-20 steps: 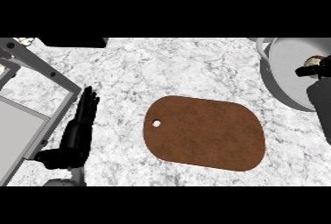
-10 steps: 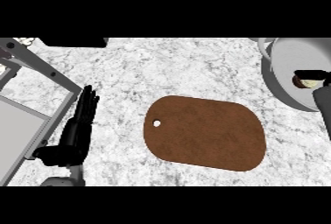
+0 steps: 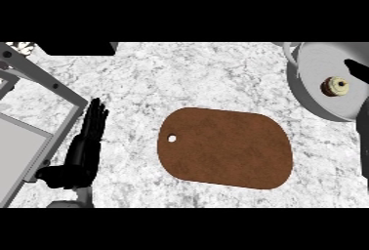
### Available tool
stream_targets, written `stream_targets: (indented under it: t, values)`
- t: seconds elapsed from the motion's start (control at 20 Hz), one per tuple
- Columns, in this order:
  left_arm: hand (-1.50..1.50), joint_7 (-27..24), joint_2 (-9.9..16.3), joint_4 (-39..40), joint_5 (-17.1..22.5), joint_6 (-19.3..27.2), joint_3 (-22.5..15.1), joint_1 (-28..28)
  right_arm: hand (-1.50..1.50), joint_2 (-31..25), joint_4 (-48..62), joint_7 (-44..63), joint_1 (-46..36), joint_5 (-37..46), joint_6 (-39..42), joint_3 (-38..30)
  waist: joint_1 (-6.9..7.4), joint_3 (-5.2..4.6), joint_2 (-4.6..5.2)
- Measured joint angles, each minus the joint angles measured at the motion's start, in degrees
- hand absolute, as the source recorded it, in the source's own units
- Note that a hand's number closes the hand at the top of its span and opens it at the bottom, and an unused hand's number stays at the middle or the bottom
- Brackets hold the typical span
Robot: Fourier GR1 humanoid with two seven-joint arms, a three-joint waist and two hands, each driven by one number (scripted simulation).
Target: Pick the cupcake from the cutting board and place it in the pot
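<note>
The cupcake (image 3: 335, 87) sits inside the pot (image 3: 311, 93), the cutting board (image 3: 227, 148) bare; placing looks done. The left hand (image 3: 81, 151) rests, fingers straight together. The right hand's fingers cannot be told; it need only draw clear.

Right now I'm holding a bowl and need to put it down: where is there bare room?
The cutting board is bare. Open counter lies above it, between the left hand and the pot; a smaller strip runs between hand and board. The right is crowded: the pot holds the cupcake.
</note>
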Motion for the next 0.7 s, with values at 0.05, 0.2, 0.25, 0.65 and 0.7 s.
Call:
stream_targets:
  t: [0.05, 0.2, 0.25, 0.65, 0.7]
  values:
    - [0.0, -0.55, 0.4, 0.28, 0.34, -0.48, 0.5, 0.2, -1.5, 0.37, -1.17, -2.62, 1.02, -2.72, 0.74, -1.13, -0.06, -0.03, -0.02]
    - [0.0, -0.25, 0.52, 0.28, 0.56, -0.8, 0.75, 0.02, -1.5, -0.54, -2.26, -10.11, 4.35, -10.03, 3.74, -4.49, -0.01, -0.09, 0.03]
    - [0.0, -0.82, 0.5, 0.38, 0.53, -0.98, 0.71, 0.48, -1.5, -0.86, -2.42, -12.48, 5.38, -12.26, 4.88, -5.47, 0.01, -0.11, 0.02]
    - [0.0, 1.45, 0.76, -0.49, 0.23, -0.98, 1.52, -1.03, -1.5, -3.55, 1.02, -28.41, 11.65, -25.43, 11.53, -9.57, 0.01, -0.2, -0.06]
    - [0.0, 1.47, 0.11, -0.58, -0.37, -0.43, 0.93, -1.11, -1.5, -4.0, 2.16, -29.94, 12.05, -26.76, 12.09, -9.85, 0.03, -0.21, -0.06]
